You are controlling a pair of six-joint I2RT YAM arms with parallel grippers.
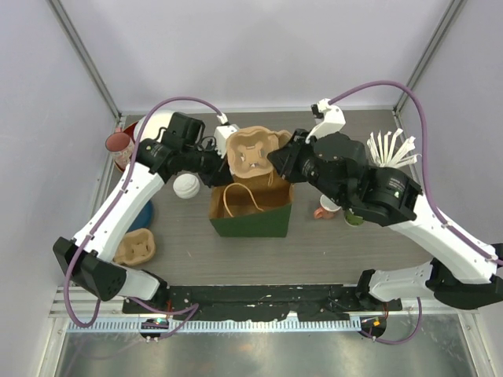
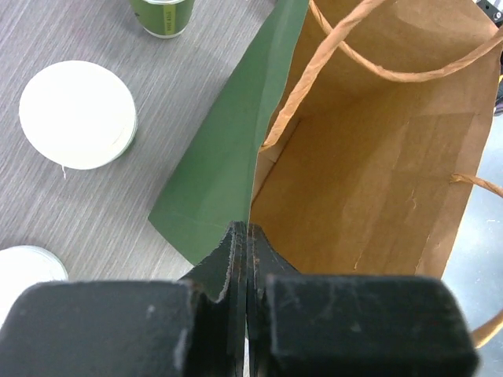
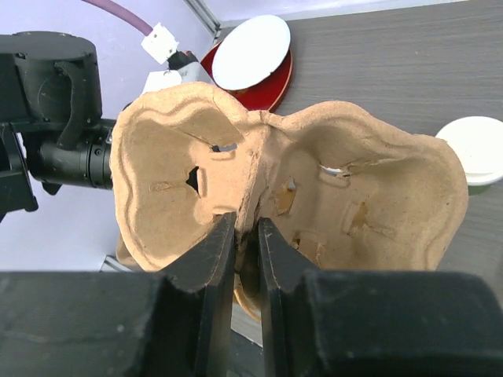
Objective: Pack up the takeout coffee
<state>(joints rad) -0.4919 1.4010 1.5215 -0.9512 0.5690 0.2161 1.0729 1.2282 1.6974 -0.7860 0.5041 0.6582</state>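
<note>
One takeout coffee (image 1: pixel 187 186), a green cup under a white lid, stands left of the bag; it also shows as a cup (image 2: pixel 77 115) in the left wrist view. A second white lid (image 2: pixel 23 267) peeks in at that view's lower left. My left gripper (image 2: pixel 247 229) is shut on the top edge of the green paper bag (image 1: pixel 251 208), holding its brown inside open. Over the bag's mouth, my right gripper (image 3: pixel 247 228) is shut on the middle ridge of a brown pulp cup carrier (image 3: pixel 354 196), the same carrier (image 1: pixel 253 153).
A second pulp carrier (image 1: pixel 135 248) lies at the front left beside a blue item (image 1: pixel 146 214). A red plate (image 1: pixel 124 135) with a white disc sits back left. A pink-handled mug (image 1: pixel 324 210), a green cup (image 1: pixel 354 218) and white cutlery (image 1: pixel 391 148) stand right of the bag.
</note>
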